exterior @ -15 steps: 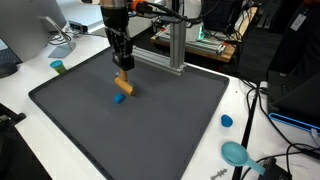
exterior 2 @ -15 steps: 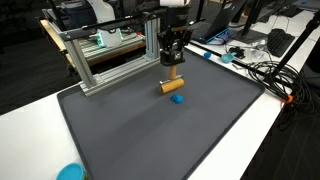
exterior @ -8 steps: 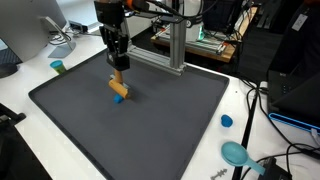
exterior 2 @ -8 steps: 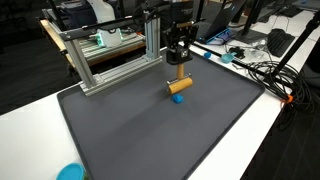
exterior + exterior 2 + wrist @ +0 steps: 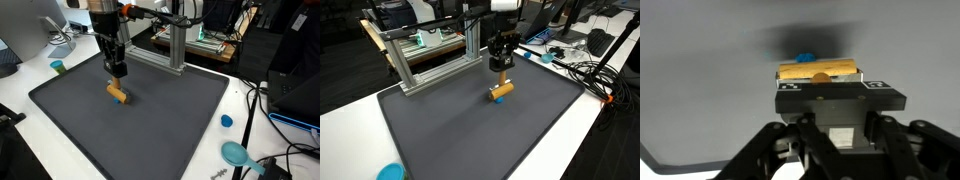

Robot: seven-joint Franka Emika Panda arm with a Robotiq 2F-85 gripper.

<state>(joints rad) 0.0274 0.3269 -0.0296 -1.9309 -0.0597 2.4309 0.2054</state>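
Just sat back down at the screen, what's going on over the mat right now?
The arm's gripper is shut on a short wooden roller, gripping it from above and holding it low over the dark mat. A small blue piece lies right beside the roller; whether the two touch is not clear. A blue cap sits off the mat, away from the gripper.

Bright, even room light falls from above onto the dark mat. In both exterior views it reads matte and sharp, with a faint shadow on the mat under my gripper. My wrist view is soft and blurred: the mat washes pale, with a dark smudge of shadow beyond the wooden roller.
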